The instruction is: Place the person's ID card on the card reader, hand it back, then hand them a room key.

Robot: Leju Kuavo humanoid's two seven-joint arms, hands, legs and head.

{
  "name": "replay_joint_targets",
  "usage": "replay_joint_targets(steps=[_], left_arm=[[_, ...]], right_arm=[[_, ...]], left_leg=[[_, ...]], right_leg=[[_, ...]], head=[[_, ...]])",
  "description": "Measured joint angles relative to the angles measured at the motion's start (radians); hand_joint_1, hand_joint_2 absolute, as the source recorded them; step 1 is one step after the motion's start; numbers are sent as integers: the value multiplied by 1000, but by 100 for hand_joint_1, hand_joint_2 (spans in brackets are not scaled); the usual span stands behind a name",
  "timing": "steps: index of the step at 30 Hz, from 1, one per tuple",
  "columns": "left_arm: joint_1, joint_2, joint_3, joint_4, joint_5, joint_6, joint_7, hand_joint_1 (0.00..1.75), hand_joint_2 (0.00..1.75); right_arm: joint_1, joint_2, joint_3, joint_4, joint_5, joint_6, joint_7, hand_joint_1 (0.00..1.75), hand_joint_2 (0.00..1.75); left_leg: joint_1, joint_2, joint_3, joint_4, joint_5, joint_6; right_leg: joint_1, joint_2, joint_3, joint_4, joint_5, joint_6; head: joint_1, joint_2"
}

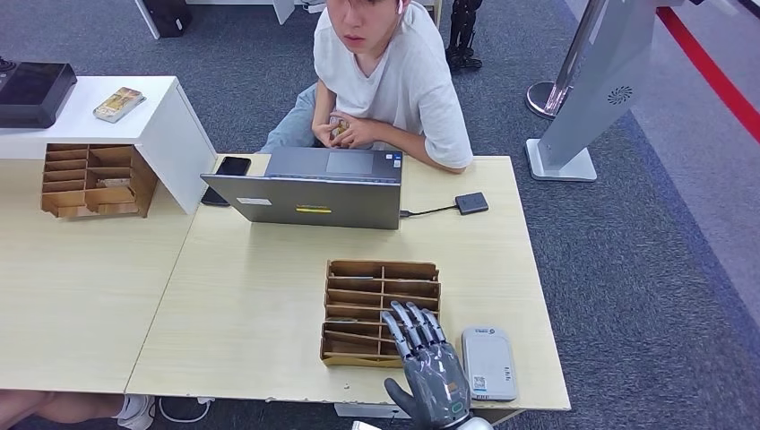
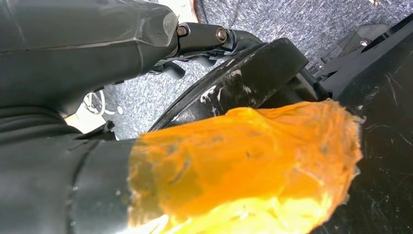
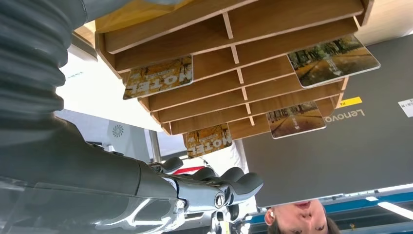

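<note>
Right hand (image 1: 430, 372) sits at bottom centre of the head view, palm down, fingers (image 1: 414, 327) spread and straight, holding nothing. Fingertips reach over the near rows of the wooden card rack (image 1: 382, 311); contact with it can't be confirmed. In the right wrist view the fingers (image 3: 229, 183) show extended beneath the rack (image 3: 234, 63), where four room key cards (image 3: 158, 76) stick out of the slots, two printed "HOTEL".

Just right of the hand, the grey card reader (image 1: 488, 362) lies flat near the table's (image 1: 251, 305) front edge, nothing on it.

Further up: grey laptop (image 1: 309, 188) mid-frame with its lid back toward the camera, cable running right to a small dark box (image 1: 471, 202), black phone (image 1: 233, 167) at its left.

Person (image 1: 385, 81) sits at top centre behind the laptop, hands together holding a small item, probably the ID card (image 1: 340, 131); too small to confirm.

Second wooden rack (image 1: 94, 179) at upper left.

Left hand: can't tell its state, the left wrist view shows dark body parts and an orange wrapped surface.
</note>
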Motion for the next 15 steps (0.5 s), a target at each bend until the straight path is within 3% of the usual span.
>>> replay_joint_targets(steps=[15], left_arm=[[-1, 0, -8, 0, 2, 0, 2, 0, 0]], right_arm=[[-4, -6, -28, 25, 23, 1, 27, 0, 175]], left_leg=[[0, 0, 0, 0, 0, 0]], right_leg=[[0, 0, 0, 0, 0, 0]], head=[[0, 0]])
